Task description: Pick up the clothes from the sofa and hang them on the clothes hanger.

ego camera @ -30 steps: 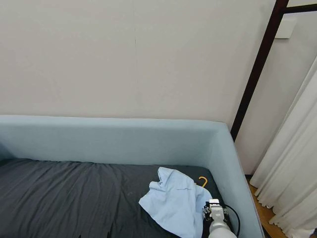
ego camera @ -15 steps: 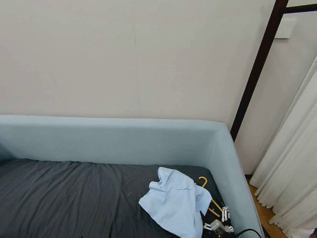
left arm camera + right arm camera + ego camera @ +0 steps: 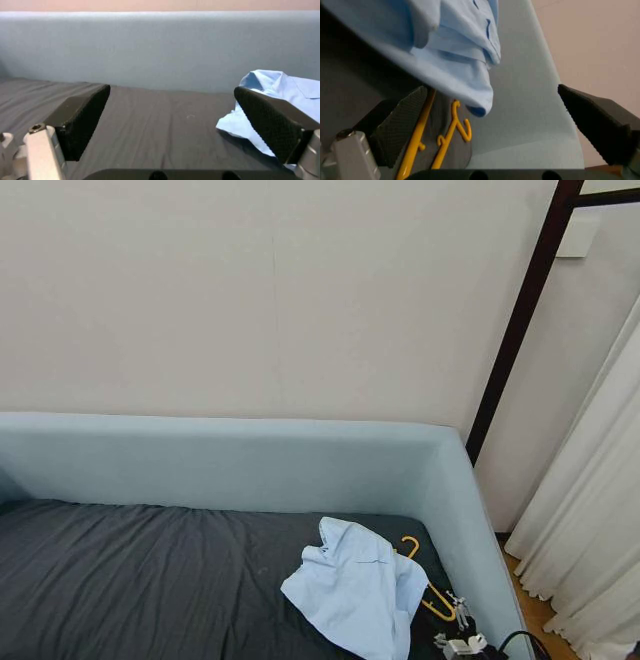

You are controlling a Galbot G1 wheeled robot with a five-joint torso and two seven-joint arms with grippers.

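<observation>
a light blue shirt (image 3: 355, 595) lies crumpled at the right end of the sofa (image 3: 230, 465), partly over a yellow hanger (image 3: 409, 546). the right gripper (image 3: 490, 112) hovers beside it, fingers spread and empty; the left gripper (image 3: 172, 112), likewise spread, waits nearby. nothing is picked up or hung yet.

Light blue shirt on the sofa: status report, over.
Left gripper open, beside crumpled light blue shirt. Right gripper open over yellow hanger. Shirt loose on pale blue sofa, covering part of hanger.
</observation>
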